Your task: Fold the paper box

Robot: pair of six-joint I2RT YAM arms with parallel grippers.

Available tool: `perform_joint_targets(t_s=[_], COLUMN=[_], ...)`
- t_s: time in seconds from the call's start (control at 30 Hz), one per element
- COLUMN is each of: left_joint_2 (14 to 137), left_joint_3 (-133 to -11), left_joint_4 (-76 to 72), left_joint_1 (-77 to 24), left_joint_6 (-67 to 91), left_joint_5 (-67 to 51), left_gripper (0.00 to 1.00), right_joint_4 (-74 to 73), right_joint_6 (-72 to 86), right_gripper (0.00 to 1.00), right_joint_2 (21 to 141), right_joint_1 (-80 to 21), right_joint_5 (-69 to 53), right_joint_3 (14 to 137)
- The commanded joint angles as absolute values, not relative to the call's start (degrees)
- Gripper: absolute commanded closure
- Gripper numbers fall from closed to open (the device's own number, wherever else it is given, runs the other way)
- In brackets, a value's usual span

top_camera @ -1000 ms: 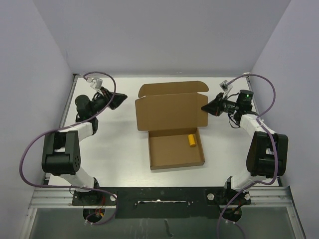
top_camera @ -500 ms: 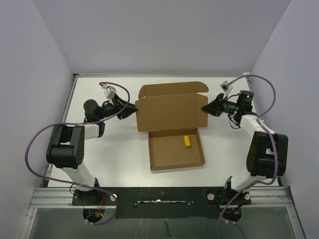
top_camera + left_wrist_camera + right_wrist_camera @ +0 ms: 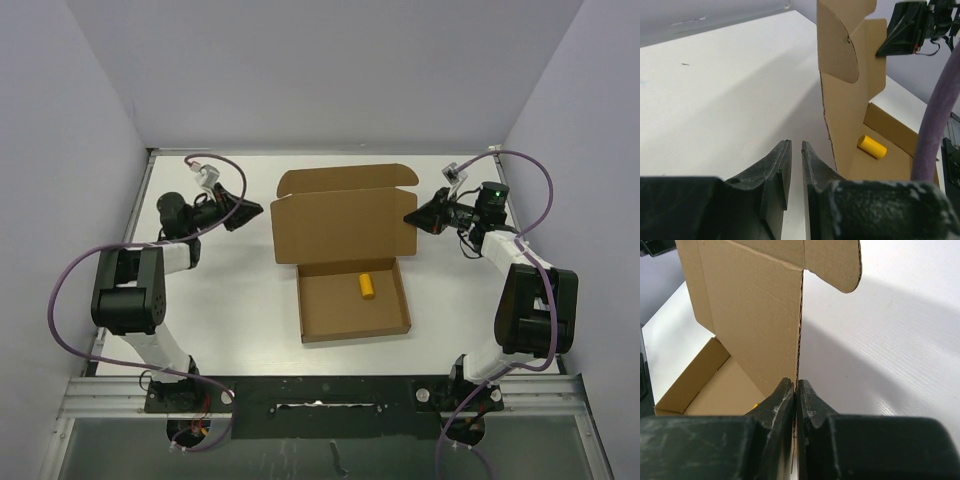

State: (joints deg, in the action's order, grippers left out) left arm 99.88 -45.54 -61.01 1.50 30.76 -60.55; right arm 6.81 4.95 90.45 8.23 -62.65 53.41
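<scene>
The paper box [image 3: 352, 305] is a brown cardboard mailer with its shallow tray flat on the table and its lid [image 3: 343, 225] standing up behind it, the top flap [image 3: 346, 178] above that. My right gripper [image 3: 410, 217] is shut on the lid's right edge, and the cardboard edge runs between its fingers [image 3: 796, 382]. My left gripper [image 3: 252, 212] hangs just left of the lid's left edge without touching it. Its fingers [image 3: 795, 144] show a narrow gap with nothing in it. The lid [image 3: 845, 115] rises to its right.
A small yellow cylinder [image 3: 367, 287] lies loose inside the tray, seen also in the left wrist view [image 3: 871, 146]. White walls close in the table on the left, right and back. Purple cables [image 3: 60, 300] loop from both arms. A black rail [image 3: 320, 392] runs along the near edge.
My left gripper moved in to the lid's left edge, then drew back a little to the left. The yellow cylinder rolled leftward in the tray. The right gripper kept its hold.
</scene>
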Motion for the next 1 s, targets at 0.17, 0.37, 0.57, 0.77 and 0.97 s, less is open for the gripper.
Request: perform_joint_targets(t_s=[0.17, 0.37, 0.57, 0.77, 0.97], left_joint_2=[100.92, 102.33, 103.34, 105.12, 106.41], left_joint_3=[-47.49, -46.9, -46.56, -46.87, -46.57], left_joint_4=[-58.92, -66.46, -73.16, -74.65, -73.83], left_joint_1=[-5.45, -8.14, -8.35, -9.3, -11.3], left_joint_6=[24.4, 29.66, 35.13, 37.5, 37.06], left_joint_5=[-65.63, -68.7, -70.82, -70.34, -67.27], left_gripper=[0.77, 0.64, 0.49, 0.4, 0.33], right_joint_4=[9.58, 9.75, 9.56, 9.31, 9.39], right_joint_6=[5.46, 5.71, 5.6, 5.52, 5.6], right_gripper=[1.0, 1.0, 1.0, 1.0, 1.0], right_joint_2=[88.93, 88.94, 88.58, 88.65, 88.46], right_joint_1=[8.35, 8.17, 8.08, 7.51, 5.57], right_joint_5=[-64.86, -64.91, -63.93, -63.88, -63.46], right_joint_3=[53.45, 53.39, 53.26, 53.17, 52.92])
